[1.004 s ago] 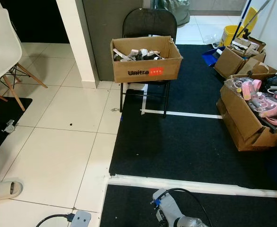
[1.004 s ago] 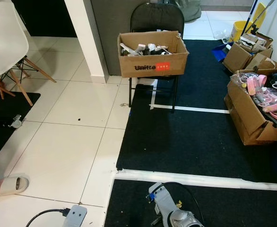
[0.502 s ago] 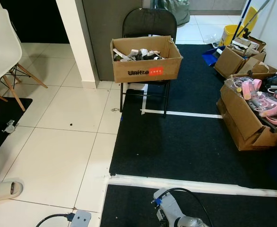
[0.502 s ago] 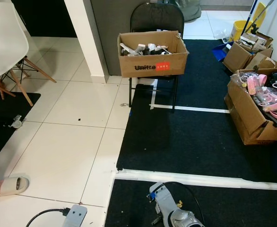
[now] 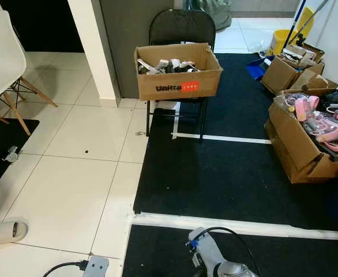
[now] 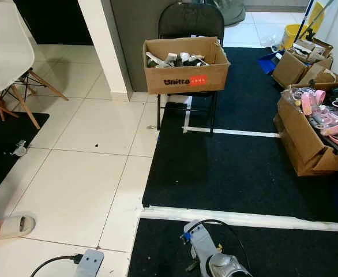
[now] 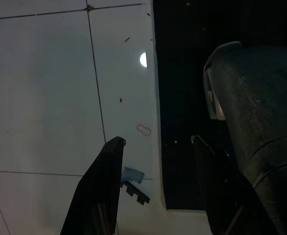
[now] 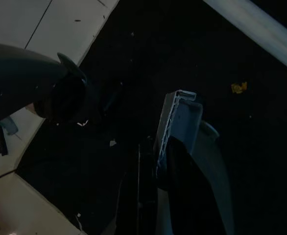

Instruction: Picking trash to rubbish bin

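Trash: the likeliest remaining candidates are a small yellow scrap lying on the black carpet and a red rubber band on the white tile floor just beside the carpet edge. Both lie loose and neither is held. Which container is to serve as the rubbish bin cannot be told; the cardboard box on the folding chair is full of mixed items and stands well apart from both scraps.

Left claw: spread wide, nothing between its fingers, hanging above the tile-carpet boundary near the rubber band. Right claw: over the carpet near the yellow scrap, and it holds a pale blue-grey piece (that view is very dark).

Change over the last second: the whole head view has shifted slightly, so the camera has moved. The box, the chair and the white tape line keep their relations to one another. The silver arm at the lower edge has edged a little to one side.

Finding: one piece is held in the right claw. In my judgement the robot has already grasped this piece. The next step requires carrying the held piece to the rubbish bin.
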### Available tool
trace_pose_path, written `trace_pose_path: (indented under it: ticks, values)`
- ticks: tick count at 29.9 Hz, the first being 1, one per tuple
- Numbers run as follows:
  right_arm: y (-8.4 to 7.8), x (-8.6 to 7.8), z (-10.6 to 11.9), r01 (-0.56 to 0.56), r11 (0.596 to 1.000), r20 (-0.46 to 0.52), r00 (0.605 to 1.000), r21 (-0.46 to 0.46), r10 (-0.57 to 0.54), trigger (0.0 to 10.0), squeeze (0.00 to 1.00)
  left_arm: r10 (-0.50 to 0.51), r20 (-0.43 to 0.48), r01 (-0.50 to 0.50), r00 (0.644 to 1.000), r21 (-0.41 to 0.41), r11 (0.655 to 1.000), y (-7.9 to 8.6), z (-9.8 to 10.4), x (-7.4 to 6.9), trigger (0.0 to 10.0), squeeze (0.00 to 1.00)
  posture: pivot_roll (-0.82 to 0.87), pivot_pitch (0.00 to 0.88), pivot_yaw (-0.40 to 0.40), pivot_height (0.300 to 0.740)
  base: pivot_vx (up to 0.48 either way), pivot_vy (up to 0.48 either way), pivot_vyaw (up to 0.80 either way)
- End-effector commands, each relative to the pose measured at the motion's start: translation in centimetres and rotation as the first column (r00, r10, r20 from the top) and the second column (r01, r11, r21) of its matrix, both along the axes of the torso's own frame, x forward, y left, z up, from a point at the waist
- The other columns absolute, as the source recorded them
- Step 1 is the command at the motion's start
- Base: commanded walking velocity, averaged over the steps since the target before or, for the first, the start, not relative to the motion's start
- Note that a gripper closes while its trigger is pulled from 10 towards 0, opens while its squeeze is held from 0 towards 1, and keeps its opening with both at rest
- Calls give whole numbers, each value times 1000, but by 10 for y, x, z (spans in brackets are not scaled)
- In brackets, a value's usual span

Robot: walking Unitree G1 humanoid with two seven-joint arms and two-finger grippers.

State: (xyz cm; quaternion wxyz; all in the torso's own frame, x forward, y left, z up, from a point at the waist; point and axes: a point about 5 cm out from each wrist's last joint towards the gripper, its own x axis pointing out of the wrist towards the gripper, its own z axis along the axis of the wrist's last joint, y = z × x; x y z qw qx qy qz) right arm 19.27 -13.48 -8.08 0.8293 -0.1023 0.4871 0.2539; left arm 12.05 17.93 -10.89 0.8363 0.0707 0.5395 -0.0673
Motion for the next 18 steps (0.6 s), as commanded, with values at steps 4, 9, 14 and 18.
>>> trace_pose_path:
  ticks: [4, 9, 14, 18]
  values:
    - [5, 1, 1, -2, 1000, -11, 1000, 15, 2, 10000, 0, -8, -5, 8, 1000, -65, 998, -16, -1, 1, 10000, 0, 3, 53, 25, 740, 0, 0, 0]
    - [7, 2, 1, 2, 1000, -10, 1000, 22, -2, 10000, 0, -9, -1, 9, 1000, -60, 998, -14, 0, 3, 10000, 0, 13, 48, 25, 740, 0, 0, 0]
    - [9, 4, 2, 9, 1000, -9, 1000, 30, -9, 10000, 0, 3, 2, -3, 1000, -60, 998, -11, 0, 3, 10000, 0, 22, 48, 24, 740, 0, 0, 0]
    - [10, 6, 3, 14, 999, -8, 1000, 36, -14, 10000, 0, 38, 3, -38, 999, -71, 997, -12, 0, 2, 10000, 0, 31, 54, 18, 740, 0, 0, 0]
